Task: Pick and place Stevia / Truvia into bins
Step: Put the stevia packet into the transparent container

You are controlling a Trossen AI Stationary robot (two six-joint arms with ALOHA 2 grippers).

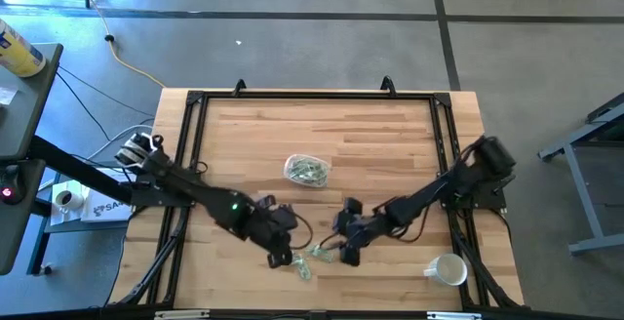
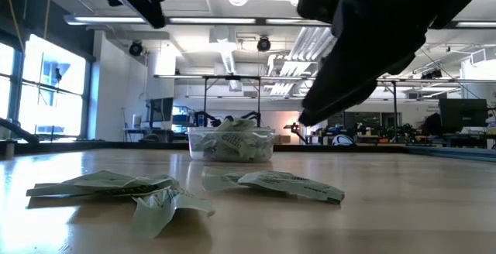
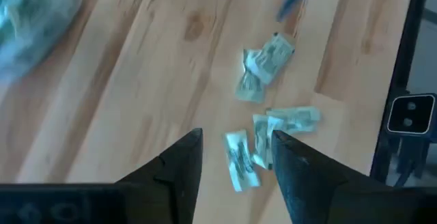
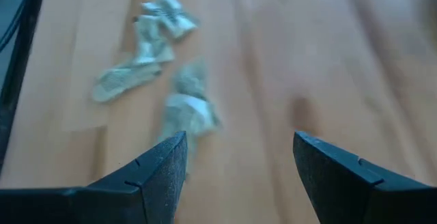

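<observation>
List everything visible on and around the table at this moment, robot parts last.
Loose sachets: a few, pale green and white, on the wood near the front edge between the two grippers.
Clear bowl: one, mid-table, holding more sachets.
White mug: one, front right of the table.
Table: one, light wood with a black frame.
Left gripper: dark, jaws open and empty, over the loose sachets.
Right gripper: dark, jaws open and empty, just right of those sachets.
</observation>
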